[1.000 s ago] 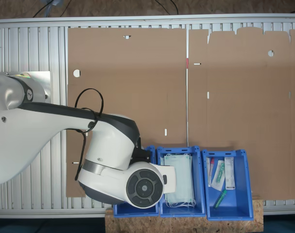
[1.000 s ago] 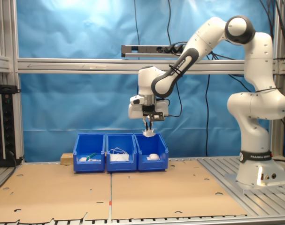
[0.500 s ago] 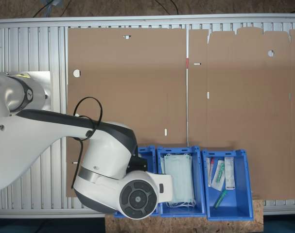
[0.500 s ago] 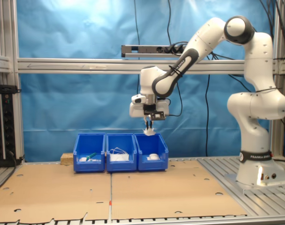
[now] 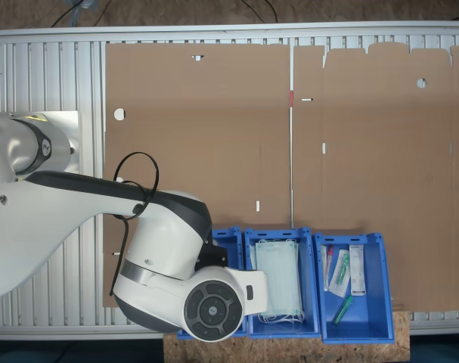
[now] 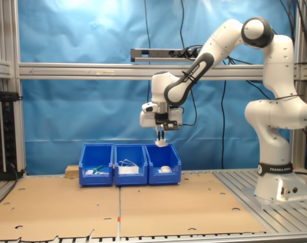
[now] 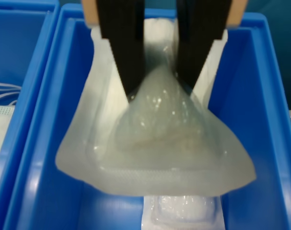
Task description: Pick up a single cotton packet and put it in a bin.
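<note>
The cotton packet (image 7: 155,143) hangs in the air, pinched at its top by the gripper (image 7: 160,88). The two black jaws are squeezed shut on the soft plastic, and the packet sags below them like a little tent. In the second exterior view the packet (image 6: 161,143) is a small white scrap just under the gripper (image 6: 160,135), up above the row of three blue bins and not touching any of them.

Right under the packet is the bin (image 7: 260,120) it seems to have come from. Another packet (image 7: 183,211) lies on that bin's floor. In the second exterior view this bin (image 6: 164,165) is the one nearest the second exterior view's right, closest to the robot's base. The middle bin (image 6: 130,165) holds pale green masks (image 5: 278,276), and the far bin (image 6: 97,165) holds wrapped syringes (image 5: 348,271).

I think the pick-up part is done and the letting go comes next. Until then, the jaws should stay tight, because the grip is only on a thin bit of slippery plastic. The arm should keep still so the packet does not swing or slip out. Only when the packet hangs over the middle of the chosen bin should the jaws let go. Which bin that is, I cannot tell.
</note>
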Robot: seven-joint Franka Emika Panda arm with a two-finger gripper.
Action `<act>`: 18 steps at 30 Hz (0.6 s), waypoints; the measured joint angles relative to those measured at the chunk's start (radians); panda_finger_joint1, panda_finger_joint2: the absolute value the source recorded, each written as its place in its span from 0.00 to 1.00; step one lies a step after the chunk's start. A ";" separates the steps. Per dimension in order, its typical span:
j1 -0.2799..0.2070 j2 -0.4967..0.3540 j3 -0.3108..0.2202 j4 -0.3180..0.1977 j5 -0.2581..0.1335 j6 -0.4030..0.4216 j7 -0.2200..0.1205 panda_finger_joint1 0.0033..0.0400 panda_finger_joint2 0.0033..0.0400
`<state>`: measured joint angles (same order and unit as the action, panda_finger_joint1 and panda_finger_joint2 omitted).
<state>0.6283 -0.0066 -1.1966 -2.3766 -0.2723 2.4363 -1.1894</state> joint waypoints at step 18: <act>0.000 0.002 0.000 -0.010 0.000 0.012 -0.027 0.03 0.03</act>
<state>0.6283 -0.0043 -1.1967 -2.3869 -0.2723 2.4484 -1.2162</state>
